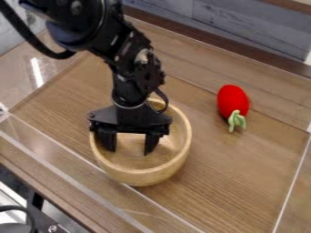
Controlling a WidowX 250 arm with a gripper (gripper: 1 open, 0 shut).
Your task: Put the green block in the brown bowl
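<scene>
Wooden brown bowl beneath hand; hand spread wide, grasping nothing visible. Green block not discernible, so placement unconfirmed.

Brown bowl on table, toward front, left of centre. End effector directly above bowl, pointing down, fingers spread wide, tips inside rim over bowl's left half. Arm reaches in from upper left, behind bowl. Strawberry toy on table right of bowl and farther back, well apart from it. Green block cannot be made out; end effector hides much of bowl's inside.
</scene>
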